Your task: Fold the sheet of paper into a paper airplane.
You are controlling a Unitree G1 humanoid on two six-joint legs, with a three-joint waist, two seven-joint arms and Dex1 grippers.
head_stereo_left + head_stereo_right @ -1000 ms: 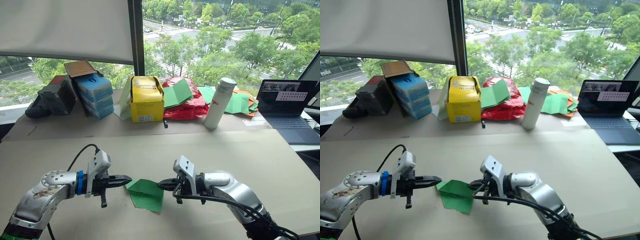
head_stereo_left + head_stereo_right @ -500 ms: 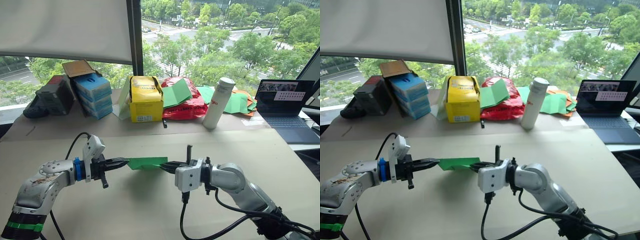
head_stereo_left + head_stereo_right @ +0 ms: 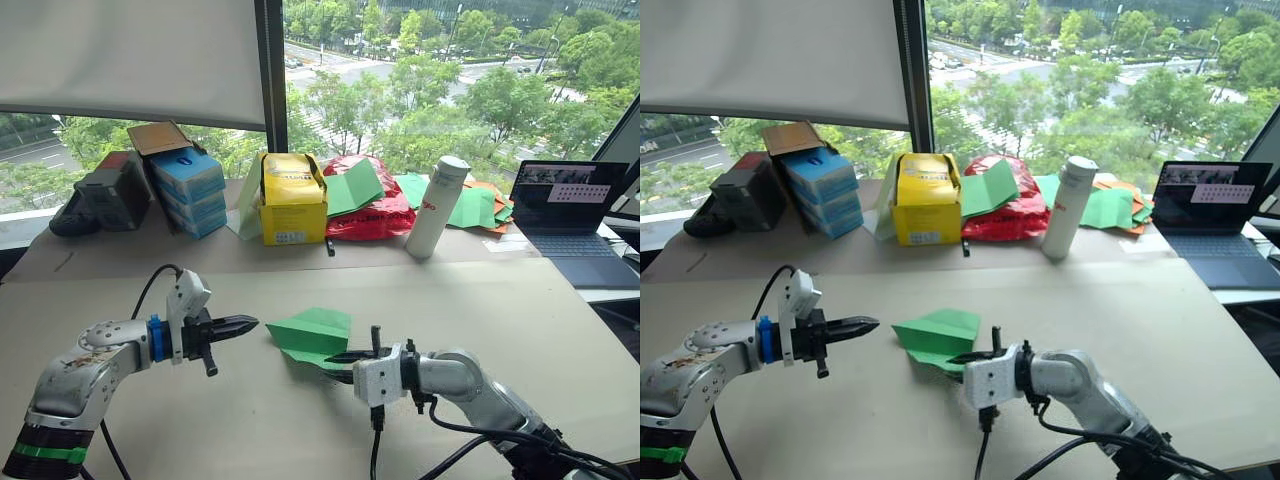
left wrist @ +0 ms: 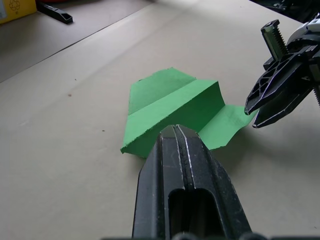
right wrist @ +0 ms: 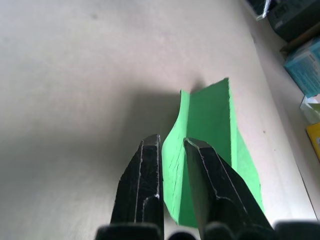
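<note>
The bright green folded paper airplane [image 3: 312,334], a pointed dart with layered creased flaps, lies near the beige table's [image 3: 520,310] middle. My right gripper [image 3: 338,358], fingers apart, straddles its raised flap; my left gripper [image 3: 250,324], pressed together, hovers just beside its nose.

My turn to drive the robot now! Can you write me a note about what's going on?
Left claw: shut, empty, pointing at the paper airplane, with a gap between them.
Right claw: open, with the airplane's edge between its fingers.
The airplane lies on the table, folded into a pointed dart with raised flaps.
Left to do: probably close the right claw on that edge and keep folding.
</note>
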